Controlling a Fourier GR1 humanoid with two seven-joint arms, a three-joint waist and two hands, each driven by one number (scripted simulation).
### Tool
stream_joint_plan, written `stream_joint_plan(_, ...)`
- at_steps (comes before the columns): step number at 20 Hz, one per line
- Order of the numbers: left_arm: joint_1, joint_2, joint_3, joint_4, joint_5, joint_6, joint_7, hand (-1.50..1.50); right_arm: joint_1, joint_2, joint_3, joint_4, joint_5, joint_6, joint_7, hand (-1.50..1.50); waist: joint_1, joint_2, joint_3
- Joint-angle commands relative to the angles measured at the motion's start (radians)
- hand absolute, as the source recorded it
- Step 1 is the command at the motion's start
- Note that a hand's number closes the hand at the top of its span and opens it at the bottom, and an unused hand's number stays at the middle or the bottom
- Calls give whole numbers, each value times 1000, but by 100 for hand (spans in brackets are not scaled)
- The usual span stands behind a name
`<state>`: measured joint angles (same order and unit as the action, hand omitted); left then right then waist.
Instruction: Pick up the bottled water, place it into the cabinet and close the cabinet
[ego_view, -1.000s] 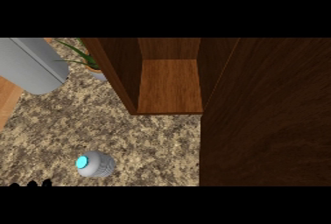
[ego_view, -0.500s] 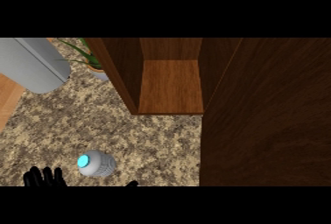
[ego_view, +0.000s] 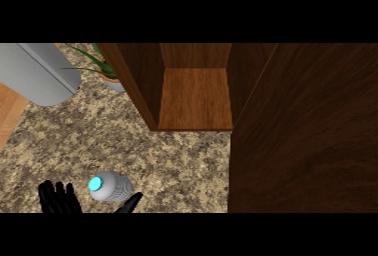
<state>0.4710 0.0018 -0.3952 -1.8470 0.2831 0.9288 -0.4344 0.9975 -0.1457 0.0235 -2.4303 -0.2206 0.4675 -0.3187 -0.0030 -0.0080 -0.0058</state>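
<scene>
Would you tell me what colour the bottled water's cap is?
The cap of the bottled water is bright cyan, seen best in the head view.

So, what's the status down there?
Left hand open, flanking the bottled water, not gripping. Right hand out of view. Cabinet open; door stands at right.

left hand: palm cut off below | plant: top cropped

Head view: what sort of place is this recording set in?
Probably a kitchen: a speckled stone-look countertop, an open wooden cabinet standing on it, and a potted plant at the back. A bottled water stands at the view's lower left.
</scene>
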Motion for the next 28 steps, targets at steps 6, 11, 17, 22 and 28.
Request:
stream_joint_plan(6,-135,-2,159,365,326,-194,-329,-150,51,-35,-74,-143,-89,10,17,-150,3,9,1)
stream_joint_plan(11,-180,-2,243,516,398,-301,-415,-150,120,-6,-31,-173,-43,37,-18,-150,-9,7,3)
stream_joint_plan(17,-202,-2,265,651,441,-368,-518,-150,135,-26,-114,-155,-91,61,-65,-150,-6,8,4)
stream_joint_plan(22,-265,-2,280,768,552,-535,-590,-150,184,-29,-120,-183,-93,81,-71,-150,-11,7,3)
stream_joint_plan(28,-353,-2,298,845,591,-652,-641,-150,187,-9,-124,-152,-79,94,-104,-150,-12,7,3)
